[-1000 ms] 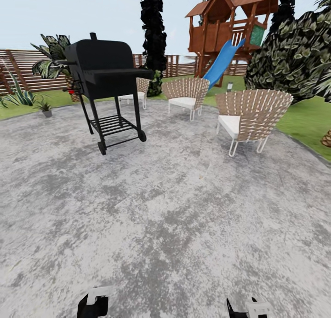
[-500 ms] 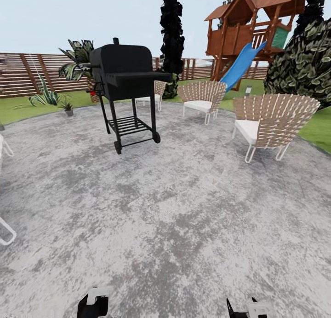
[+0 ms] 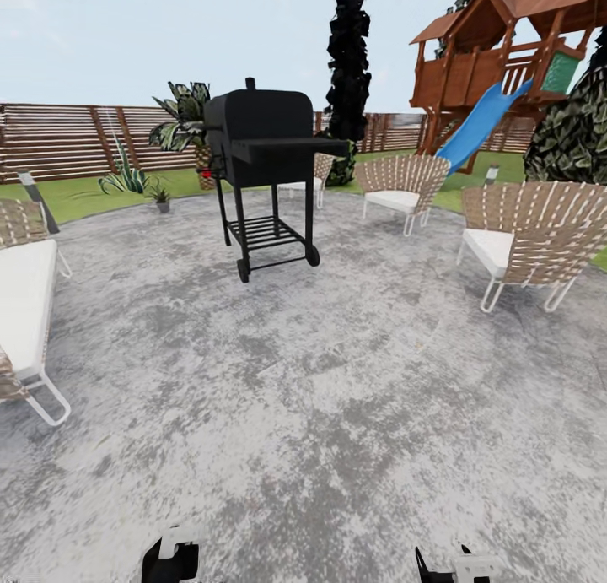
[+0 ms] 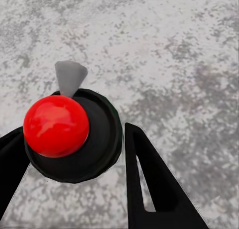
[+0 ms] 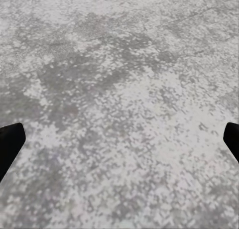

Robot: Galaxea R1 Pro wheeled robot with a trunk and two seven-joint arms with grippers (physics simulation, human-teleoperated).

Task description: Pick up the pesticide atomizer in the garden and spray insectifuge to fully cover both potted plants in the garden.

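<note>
A mottled grey paved circle [image 3: 320, 397] is seen from the head view, ringed by lawn [image 3: 84, 197] and a brown slat fence [image 3: 76, 140]. A black grill [image 3: 265, 170] on wheels stands on the paving towards the far side. Beyond it to the left, at the paving's edge, one potted plant [image 3: 158, 197] is seen in its little grey pot, just beside a striped agave [image 3: 125, 178] and near a palm [image 3: 190, 123]. The second potted plant cannot be made out.

Woven chairs are set round the circle: one at the right [image 3: 531, 237], one further back [image 3: 400, 186], and another partly hidden behind the grill [image 3: 314, 176]. A white-cushioned lounger [image 3: 25, 313] lies at the left edge. A wooden playhouse [image 3: 506, 51] with a blue slide [image 3: 482, 127] rises at the far right, beside a dark tree [image 3: 348, 68].

The left gripper [image 4: 74, 154] hangs over the paving; its jaws stand apart, with the atomizer's black disc carrying a red ball [image 4: 56, 125] between them (whether it is touched cannot be told). The right gripper [image 5: 119, 139] is likewise held over bare paving, its jaws wide apart with nothing between them.
</note>
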